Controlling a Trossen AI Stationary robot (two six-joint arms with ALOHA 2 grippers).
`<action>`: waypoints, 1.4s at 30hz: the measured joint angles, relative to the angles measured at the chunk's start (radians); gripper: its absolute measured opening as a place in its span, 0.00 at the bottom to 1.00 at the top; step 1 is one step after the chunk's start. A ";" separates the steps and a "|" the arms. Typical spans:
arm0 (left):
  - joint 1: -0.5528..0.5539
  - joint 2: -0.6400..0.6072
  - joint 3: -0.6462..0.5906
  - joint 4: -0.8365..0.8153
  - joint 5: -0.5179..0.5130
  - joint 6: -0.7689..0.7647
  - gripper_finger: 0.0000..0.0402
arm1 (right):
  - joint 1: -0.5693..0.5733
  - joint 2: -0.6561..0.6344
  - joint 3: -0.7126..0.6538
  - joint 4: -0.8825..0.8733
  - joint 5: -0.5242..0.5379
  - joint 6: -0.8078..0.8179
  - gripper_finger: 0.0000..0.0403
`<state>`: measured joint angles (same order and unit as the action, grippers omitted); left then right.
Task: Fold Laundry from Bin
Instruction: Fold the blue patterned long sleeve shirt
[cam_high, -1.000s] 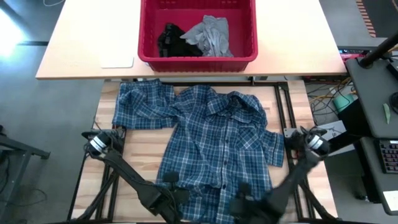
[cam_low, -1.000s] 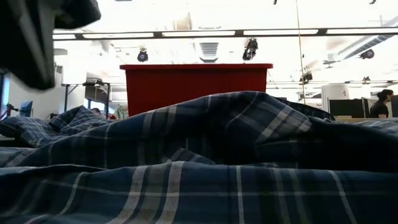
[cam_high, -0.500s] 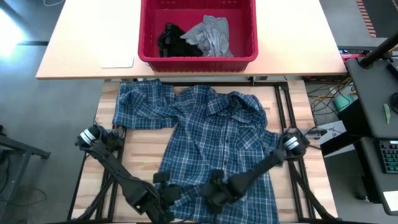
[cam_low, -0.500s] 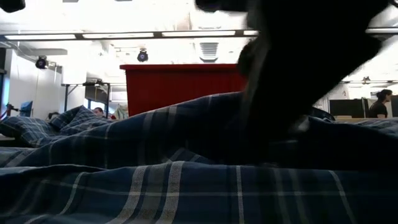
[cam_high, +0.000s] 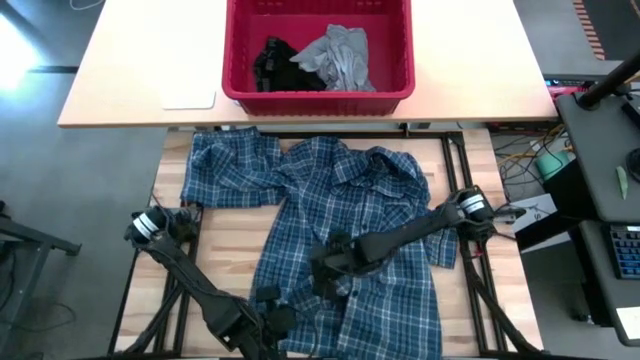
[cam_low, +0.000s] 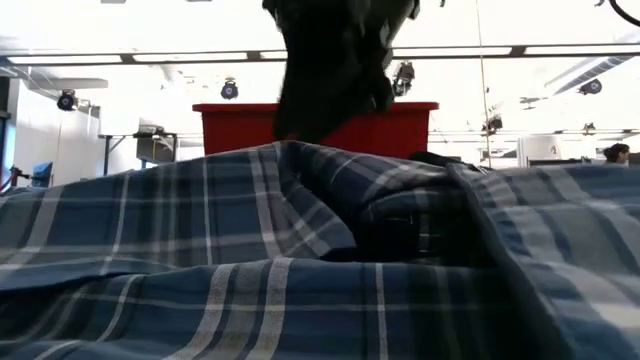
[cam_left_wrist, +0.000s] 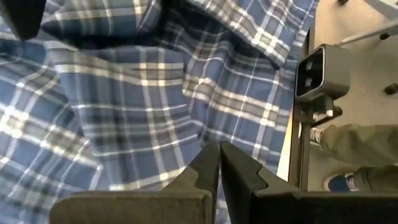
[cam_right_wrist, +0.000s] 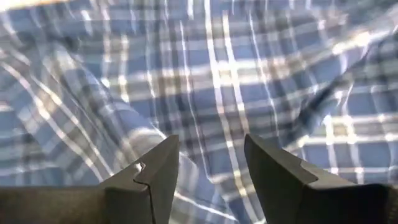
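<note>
Laundry is barely begun: blue-and-white plaid shirt (cam_high: 340, 230) lies unfolded directly beneath the released right tool (cam_high: 325, 272), the clenched, empty left tool (cam_left_wrist: 219, 163) waits nearby, while grey and black garments remain in the red plastic bin (cam_high: 318, 98) beyond.

Plaid shirt spread on the desk, two garments in the red bin.

The blue-and-white plaid shirt (cam_high: 340, 225) lies front up and rumpled across the near desk, collar toward the bin, one sleeve bunched out to its left. The red bin (cam_high: 318, 96) stands on the far desk just beyond it, holding a crumpled light grey T-shirt (cam_high: 340, 55) beside a small black garment (cam_high: 275, 62).
</note>
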<state>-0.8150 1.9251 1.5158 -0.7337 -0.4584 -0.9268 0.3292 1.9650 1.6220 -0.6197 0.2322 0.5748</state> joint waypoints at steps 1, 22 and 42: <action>0.000 0.013 0.000 0.008 -0.008 0.001 0.00 | -0.003 0.002 -0.003 -0.010 -0.021 -0.009 0.44; -0.008 0.021 -0.058 -0.072 -0.009 -0.086 0.00 | 0.194 0.130 0.006 0.025 0.006 -0.100 0.39; -0.011 0.021 -0.060 -0.070 0.005 -0.114 0.00 | 0.142 0.135 0.065 -0.028 -0.250 0.008 0.03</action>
<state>-0.8257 1.9457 1.4563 -0.8035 -0.4530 -1.0406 0.4711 2.0998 1.6873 -0.6480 -0.0179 0.5826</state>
